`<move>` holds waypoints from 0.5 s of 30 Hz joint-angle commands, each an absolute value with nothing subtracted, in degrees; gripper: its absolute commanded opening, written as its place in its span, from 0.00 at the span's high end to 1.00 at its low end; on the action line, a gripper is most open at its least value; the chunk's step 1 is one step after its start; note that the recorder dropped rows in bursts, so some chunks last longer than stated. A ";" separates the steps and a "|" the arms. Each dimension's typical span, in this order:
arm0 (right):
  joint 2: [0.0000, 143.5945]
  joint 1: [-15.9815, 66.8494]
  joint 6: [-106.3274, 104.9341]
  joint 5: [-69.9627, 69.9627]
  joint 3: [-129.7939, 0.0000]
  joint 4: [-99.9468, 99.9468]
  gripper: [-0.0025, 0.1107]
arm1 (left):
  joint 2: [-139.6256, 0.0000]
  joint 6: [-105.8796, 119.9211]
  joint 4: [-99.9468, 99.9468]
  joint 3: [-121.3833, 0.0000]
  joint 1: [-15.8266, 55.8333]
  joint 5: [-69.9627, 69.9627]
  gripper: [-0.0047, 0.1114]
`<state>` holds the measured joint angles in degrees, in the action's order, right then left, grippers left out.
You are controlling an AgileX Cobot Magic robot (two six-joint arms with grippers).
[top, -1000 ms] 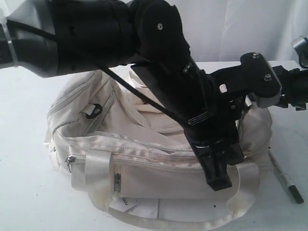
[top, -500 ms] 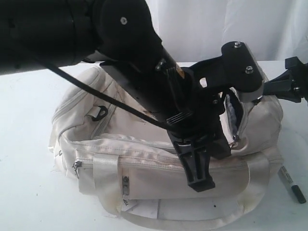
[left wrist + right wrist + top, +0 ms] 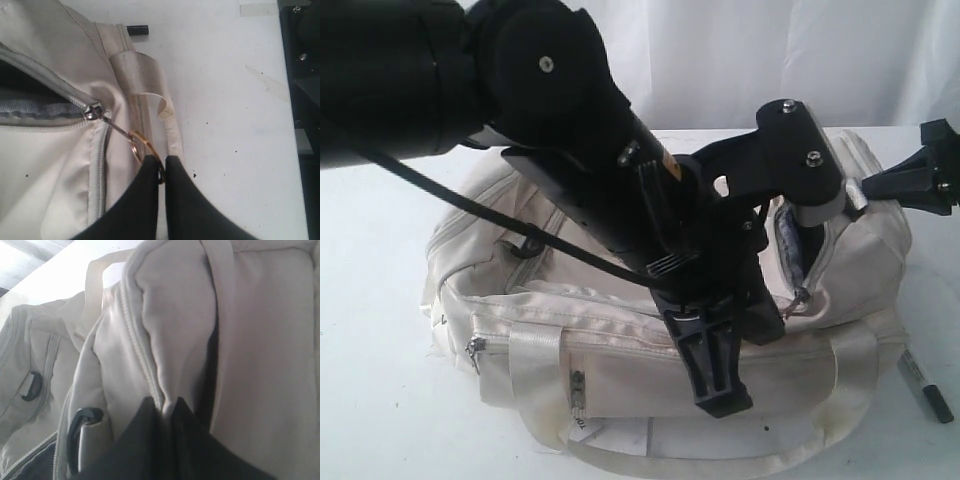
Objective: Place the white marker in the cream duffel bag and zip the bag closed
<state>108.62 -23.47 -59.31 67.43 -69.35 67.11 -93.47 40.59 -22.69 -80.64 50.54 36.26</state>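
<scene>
The cream duffel bag lies on the white table, its right end raised. My left gripper is shut on the gold ring of the zipper pull, and the slider sits at the edge of a dark gap in the zip. In the exterior view that pull hangs below the open slit. My right gripper is shut on a fold of bag fabric beside a zip seam, holding that end up. The white marker lies on the table right of the bag, dark cap towards the front.
The left arm crosses in front of the bag and hides its middle. A pale webbing handle loops along the table's front edge. Black strap rings sit on the bag. A black stub shows past the bag.
The left arm has shifted left and the right gripper has moved right, drawing the bag's right end along. The slit with dark lining now shows. The marker lies where it did.
</scene>
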 commanded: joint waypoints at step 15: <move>108.13 -25.77 -61.57 61.96 -72.77 71.26 0.58 | -91.26 40.69 -27.37 -79.37 52.14 41.56 0.96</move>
<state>109.14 -25.66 -60.69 62.91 -72.47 71.49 -92.11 40.71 -25.89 -79.64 51.70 39.82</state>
